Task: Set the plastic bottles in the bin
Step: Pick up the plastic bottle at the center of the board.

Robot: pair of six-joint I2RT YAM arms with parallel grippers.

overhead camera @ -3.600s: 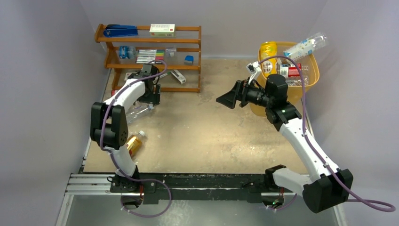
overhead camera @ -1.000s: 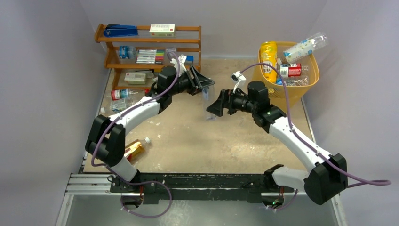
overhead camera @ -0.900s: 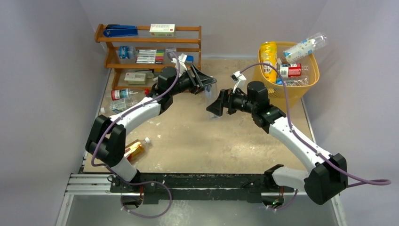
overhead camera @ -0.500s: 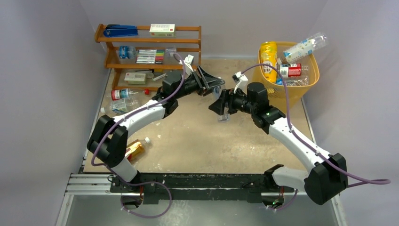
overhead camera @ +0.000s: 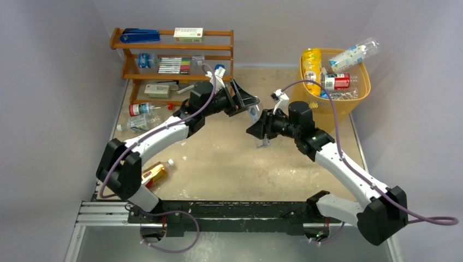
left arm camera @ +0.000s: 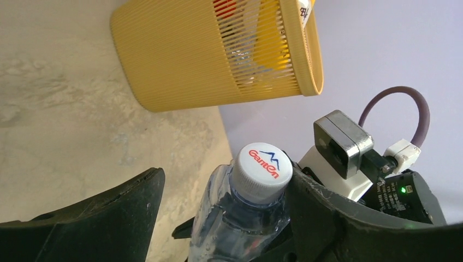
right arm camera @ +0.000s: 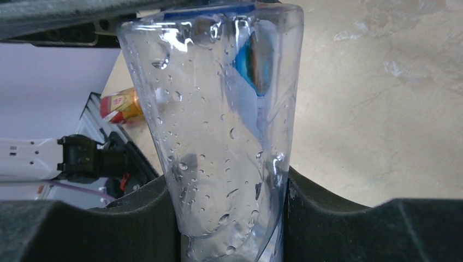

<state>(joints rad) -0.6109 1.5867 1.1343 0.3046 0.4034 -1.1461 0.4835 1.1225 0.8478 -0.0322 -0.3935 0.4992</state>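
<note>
There it goes: the right hand [overhead camera: 260, 130], wide open a second ago, has just clamped in. Both black pads [right arm camera: 109, 229] now press the sides of the clear bottle [right arm camera: 218, 136], which stands up between them, beaded with droplets, a blue label on the side away from the hand.

Nose to nose with it, the left hand [overhead camera: 247, 102] was shut tight a moment back and has sprung its jaws apart. From its own camera the white cap [left arm camera: 261, 170] sits up against one finger, with bare daylight to the other. I'd call that released, though I can't swear the cap is clear of that one finger.

So the handover looks made, above the middle of the surface [overhead camera: 229, 164]. The bottle belongs to the right arm now.

Just behind the right hand, out to its own side, stands the bin [overhead camera: 364, 76]. It is already heaped with bottles, one poking out over the far rim. That's a short swing and a drop, by my reckoning.

Back behind the left hand, a red-capped bottle [overhead camera: 143, 108] and a slim clear bottle [overhead camera: 134, 125] lie at the foot of the wooden rack [overhead camera: 174, 48]. An amber bottle [overhead camera: 155, 172] lies nearer that arm's base. Three still to fetch.
</note>
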